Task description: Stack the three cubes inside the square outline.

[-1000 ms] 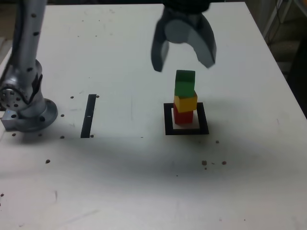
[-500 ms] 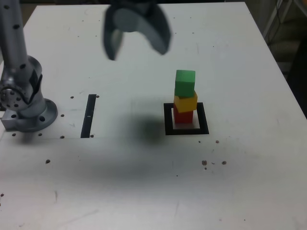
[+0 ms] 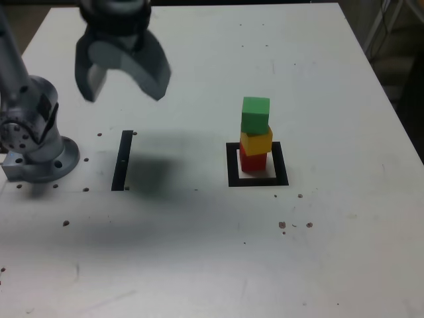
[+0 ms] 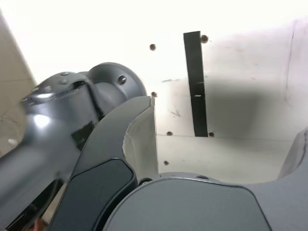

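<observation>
Your wide-open grey metal gripper (image 3: 127, 97) held nothing, your matte red (image 3: 253, 161), yellow (image 3: 256, 142) and green (image 3: 256, 115) cubes stacked inside the black square outline (image 3: 233, 183), the stack's long axis upright

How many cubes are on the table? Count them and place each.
3: the red cube inside the black square outline, the yellow on it, the green on top.

In the exterior view, the three cubes (image 3: 256, 134) are stacked inside the square outline (image 3: 281, 164), right of the strip (image 3: 122, 161).
</observation>
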You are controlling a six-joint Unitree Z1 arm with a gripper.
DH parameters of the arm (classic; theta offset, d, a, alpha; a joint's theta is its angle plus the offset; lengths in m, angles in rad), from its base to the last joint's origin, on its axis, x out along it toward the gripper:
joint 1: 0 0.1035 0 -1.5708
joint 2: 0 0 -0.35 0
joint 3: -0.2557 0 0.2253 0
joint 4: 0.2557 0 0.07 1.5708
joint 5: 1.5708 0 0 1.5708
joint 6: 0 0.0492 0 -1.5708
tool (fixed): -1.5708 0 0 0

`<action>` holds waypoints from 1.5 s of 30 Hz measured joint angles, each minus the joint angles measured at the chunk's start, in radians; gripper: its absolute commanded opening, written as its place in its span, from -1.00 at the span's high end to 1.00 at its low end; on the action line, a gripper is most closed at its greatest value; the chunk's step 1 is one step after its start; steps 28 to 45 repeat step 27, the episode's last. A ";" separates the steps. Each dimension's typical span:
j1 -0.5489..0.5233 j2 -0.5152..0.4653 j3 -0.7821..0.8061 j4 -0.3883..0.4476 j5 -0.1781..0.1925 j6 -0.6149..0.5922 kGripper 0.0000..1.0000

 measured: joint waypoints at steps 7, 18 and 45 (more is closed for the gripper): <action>0.000 -0.023 0.182 -0.176 -0.009 -0.001 -0.99; 0.000 -0.024 0.371 -0.389 -0.042 -0.004 -0.99; 0.000 -0.010 0.385 -0.420 -0.051 -0.004 -0.99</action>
